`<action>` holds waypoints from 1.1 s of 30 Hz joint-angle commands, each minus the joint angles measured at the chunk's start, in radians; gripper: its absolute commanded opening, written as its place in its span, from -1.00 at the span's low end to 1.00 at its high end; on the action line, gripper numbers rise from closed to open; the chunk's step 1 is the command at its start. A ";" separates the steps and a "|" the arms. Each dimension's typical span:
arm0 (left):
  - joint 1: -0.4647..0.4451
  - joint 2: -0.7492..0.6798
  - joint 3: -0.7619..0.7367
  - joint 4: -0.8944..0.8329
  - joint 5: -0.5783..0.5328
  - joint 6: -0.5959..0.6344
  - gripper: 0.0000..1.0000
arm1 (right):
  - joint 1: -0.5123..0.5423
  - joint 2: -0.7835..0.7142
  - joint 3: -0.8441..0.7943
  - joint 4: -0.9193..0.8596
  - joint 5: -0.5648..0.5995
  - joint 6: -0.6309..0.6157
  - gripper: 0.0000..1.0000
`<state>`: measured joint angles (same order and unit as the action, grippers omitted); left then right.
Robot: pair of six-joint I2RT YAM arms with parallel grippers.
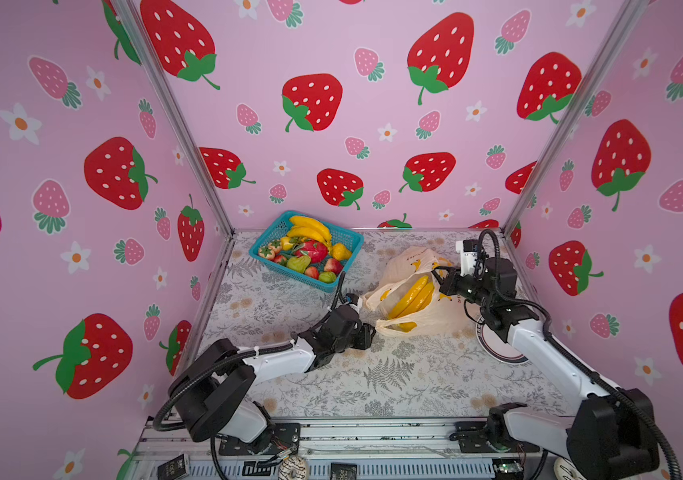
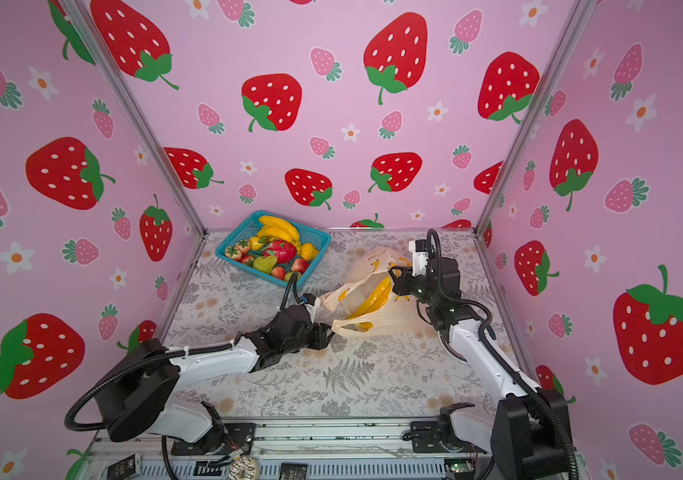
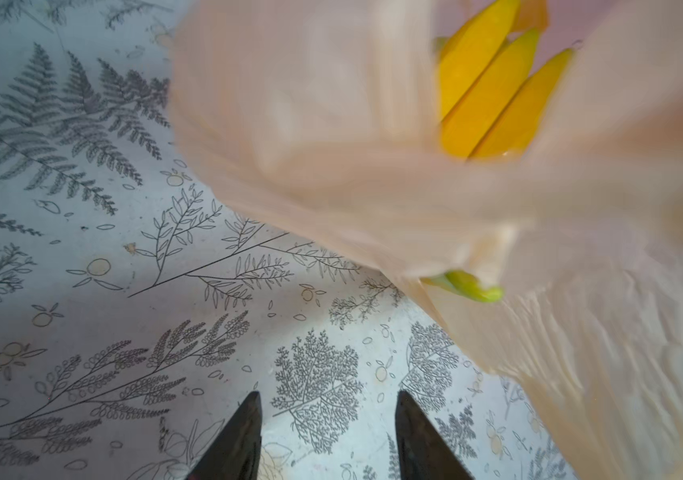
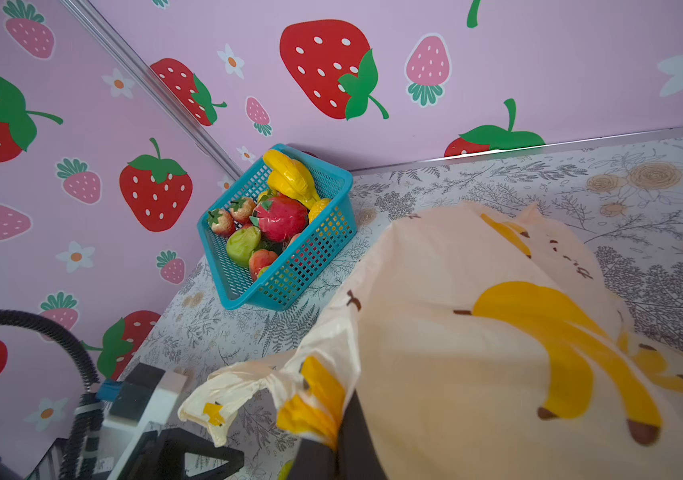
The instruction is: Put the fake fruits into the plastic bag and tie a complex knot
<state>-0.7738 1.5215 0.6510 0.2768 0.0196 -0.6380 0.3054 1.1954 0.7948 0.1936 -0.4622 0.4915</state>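
Observation:
The plastic bag (image 1: 414,320) lies on its side at mid-right of the table, its mouth facing my left gripper. A yellow banana bunch (image 1: 412,296) sits inside it, also plain in the left wrist view as the banana bunch (image 3: 489,95) behind peach film (image 3: 352,166). My left gripper (image 1: 369,333) stands open and empty just in front of the mouth, its fingers (image 3: 248,436) apart over bare cloth. My right gripper (image 1: 440,276) is shut on the bag's far rim, its dark fingers (image 4: 356,440) pinching the film. The other fake fruits (image 1: 304,251) fill the teal basket (image 1: 350,245).
The basket (image 2: 318,243) stands at the back left by the wall corner. A round white plate (image 1: 497,347) with a dark rim lies partly under my right arm. A loose bag handle (image 4: 223,395) hangs beside the left arm's wrist. Pink walls close three sides.

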 commanded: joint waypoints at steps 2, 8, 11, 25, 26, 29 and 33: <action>0.038 0.132 0.106 0.130 0.019 -0.122 0.04 | 0.004 -0.011 -0.002 0.000 0.002 -0.018 -1.00; 0.108 0.290 0.218 0.238 0.150 -0.179 0.03 | 0.004 -0.022 -0.001 -0.003 0.007 -0.021 -1.00; 0.117 0.337 0.264 0.234 0.155 -0.185 0.06 | 0.004 -0.022 -0.002 -0.003 0.007 -0.021 -1.00; 0.110 0.488 0.393 0.236 0.225 -0.213 -0.28 | 0.004 -0.010 -0.002 0.000 0.008 -0.021 -1.00; 0.110 0.491 0.398 0.236 0.226 -0.214 -0.29 | 0.004 -0.010 -0.002 0.000 0.008 -0.021 -1.00; 0.109 0.507 0.417 0.233 0.226 -0.217 -0.31 | 0.004 -0.006 -0.002 0.000 0.007 -0.019 -1.00; 0.108 0.536 0.441 0.236 0.218 -0.231 -0.25 | 0.004 -0.003 -0.001 0.001 0.007 -0.019 -1.00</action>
<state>-0.6613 2.0380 1.0496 0.4908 0.2337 -0.8467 0.3054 1.1954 0.7948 0.1932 -0.4591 0.4774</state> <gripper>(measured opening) 0.374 0.047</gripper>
